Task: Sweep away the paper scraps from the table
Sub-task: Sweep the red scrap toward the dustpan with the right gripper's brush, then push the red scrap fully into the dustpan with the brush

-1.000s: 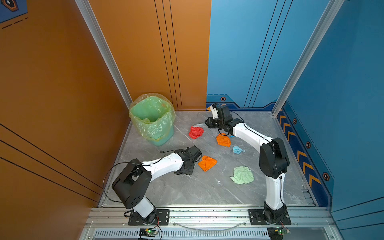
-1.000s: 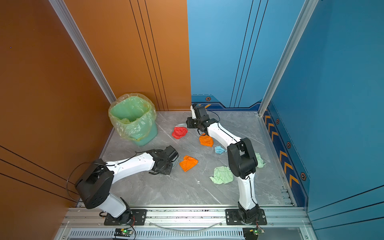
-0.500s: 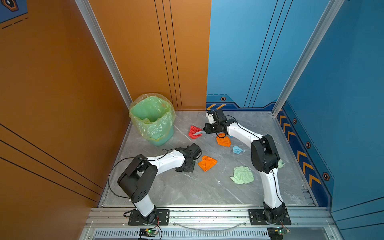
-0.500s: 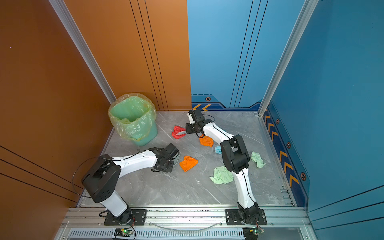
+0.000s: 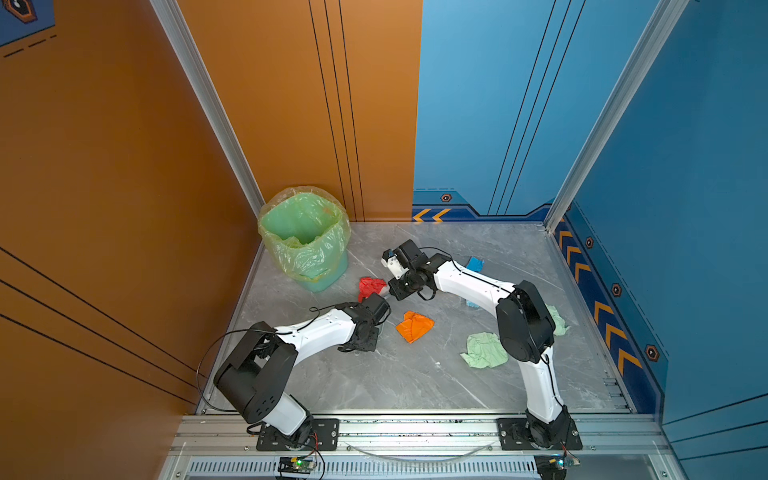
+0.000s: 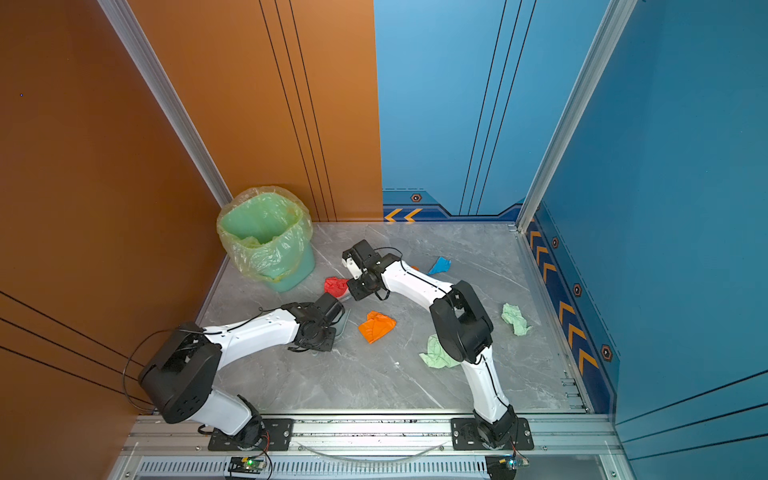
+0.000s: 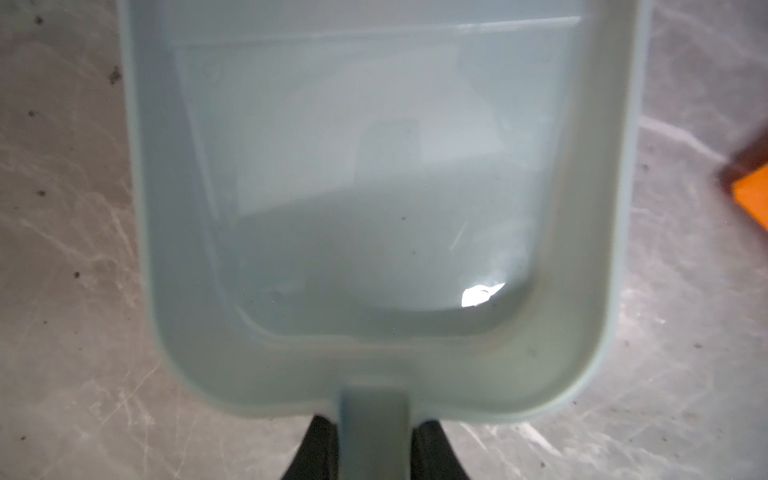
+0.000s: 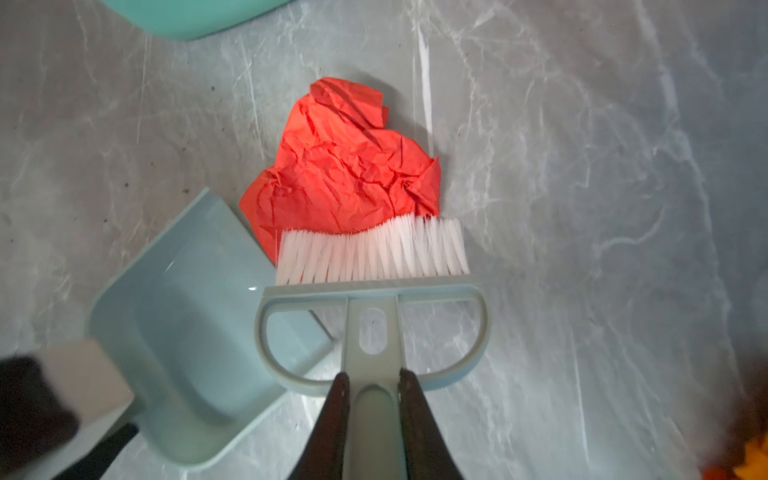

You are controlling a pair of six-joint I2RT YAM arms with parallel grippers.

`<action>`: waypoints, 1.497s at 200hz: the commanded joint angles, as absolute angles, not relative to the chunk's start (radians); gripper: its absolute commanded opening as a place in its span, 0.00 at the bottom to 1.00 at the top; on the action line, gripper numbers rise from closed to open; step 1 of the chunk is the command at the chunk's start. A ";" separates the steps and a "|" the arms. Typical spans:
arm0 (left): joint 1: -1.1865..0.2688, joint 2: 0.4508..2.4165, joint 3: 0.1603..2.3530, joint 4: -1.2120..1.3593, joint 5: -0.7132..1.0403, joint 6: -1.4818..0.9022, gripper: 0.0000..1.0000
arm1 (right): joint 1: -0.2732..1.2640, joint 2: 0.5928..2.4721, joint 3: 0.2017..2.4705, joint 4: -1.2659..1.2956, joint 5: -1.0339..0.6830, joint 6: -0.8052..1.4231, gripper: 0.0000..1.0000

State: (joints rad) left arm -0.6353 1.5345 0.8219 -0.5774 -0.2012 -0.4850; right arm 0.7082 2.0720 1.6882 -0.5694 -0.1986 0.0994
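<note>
A crumpled red paper scrap [image 8: 345,166] lies on the marble table [image 5: 374,382], and the white bristles of a pale blue-grey brush [image 8: 374,291] touch its near edge. My right gripper [image 8: 372,378] is shut on the brush handle. My left gripper [image 7: 372,424] is shut on the handle of an empty dustpan [image 7: 374,187], whose mouth sits beside the red scrap [image 5: 370,286]. An orange scrap [image 5: 415,326], a pale green scrap [image 5: 484,351], a blue scrap [image 5: 474,263] and another pale green scrap [image 6: 515,318] lie farther right.
A teal bin with a yellow-green bag [image 5: 305,237] stands at the back left corner, close behind the red scrap. Orange and blue walls enclose the table on three sides. Aluminium rails [image 5: 415,428] run along the front edge.
My right arm swung left and back toward me with the brush, pushing the red scrap toward the dustpan. My left arm shifted the dustpan slightly to the left.
</note>
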 commanded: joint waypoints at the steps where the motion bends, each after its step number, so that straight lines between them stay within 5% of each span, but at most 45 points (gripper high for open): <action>1: -0.609 1.520 0.793 -0.582 -0.185 -0.453 0.00 | 0.693 2.002 1.644 -0.655 -0.254 0.078 0.00; 63: -0.575 1.543 0.804 -0.549 -0.147 -0.421 0.00 | 0.638 1.930 1.599 -0.489 -0.397 0.148 0.00; 127: -0.592 1.578 0.834 -0.536 -0.144 -0.420 0.00 | 0.543 1.992 1.617 -0.202 -0.304 0.341 0.00; 182: -0.606 1.582 0.829 -0.531 -0.146 -0.439 0.00 | 0.557 2.138 1.735 -0.335 -0.259 0.299 0.00; 299: -0.609 1.613 0.854 -0.506 -0.139 -0.438 0.00 | 0.725 1.955 1.502 -0.492 -0.274 0.095 0.00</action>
